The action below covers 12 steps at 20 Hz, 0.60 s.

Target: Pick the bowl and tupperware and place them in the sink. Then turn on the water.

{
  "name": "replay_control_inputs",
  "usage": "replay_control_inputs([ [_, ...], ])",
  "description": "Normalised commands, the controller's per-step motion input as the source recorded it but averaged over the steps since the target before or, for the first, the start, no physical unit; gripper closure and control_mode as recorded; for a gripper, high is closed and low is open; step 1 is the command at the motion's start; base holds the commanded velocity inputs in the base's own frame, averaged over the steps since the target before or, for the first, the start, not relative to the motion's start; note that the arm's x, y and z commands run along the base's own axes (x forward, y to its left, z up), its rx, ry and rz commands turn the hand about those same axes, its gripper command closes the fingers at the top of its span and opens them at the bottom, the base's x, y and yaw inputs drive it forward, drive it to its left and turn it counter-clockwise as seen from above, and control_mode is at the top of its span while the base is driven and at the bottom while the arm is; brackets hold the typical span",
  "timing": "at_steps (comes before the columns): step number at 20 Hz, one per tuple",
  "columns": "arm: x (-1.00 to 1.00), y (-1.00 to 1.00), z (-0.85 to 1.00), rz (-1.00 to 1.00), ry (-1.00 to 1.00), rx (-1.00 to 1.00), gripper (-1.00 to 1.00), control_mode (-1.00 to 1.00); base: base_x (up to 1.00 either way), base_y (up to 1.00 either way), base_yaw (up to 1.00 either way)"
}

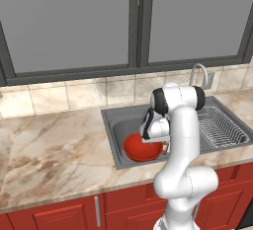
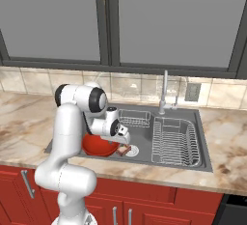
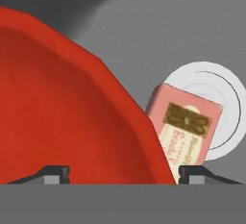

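Item: red bowl (image 3: 62,107), resting in the sink (image 1: 112,125) basin at its left end, directly beneath the gripper (image 3: 124,172), whose fingers stand apart astride the bowl's near rim, clamping nothing; small pink packet (image 3: 185,127) just beside the rim.

The red bowl (image 1: 141,150) is looking smooth and shiny. The sink (image 2: 144,134) is looking like dull grey metal, with a thin wire rack (image 2: 174,143) and a shiny tap (image 2: 165,92). The worktop (image 1: 54,150) is looking like smooth, swirly stone.
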Motion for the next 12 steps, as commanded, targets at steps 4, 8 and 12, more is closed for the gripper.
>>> replay_control_inputs([
  [4,0.00,0.00,0.00,0.00,0.00,0.00,-1.00,-1.00,0.00,0.00,0.00],
  [8,-0.08,0.00,0.23,0.00,-0.01,0.00,-1.00,-1.00,0.00,0.00,0.00],
  [12,-0.22,0.00,0.45,0.00,-0.04,0.00,-1.00,-1.00,0.00,0.00,0.00],
])
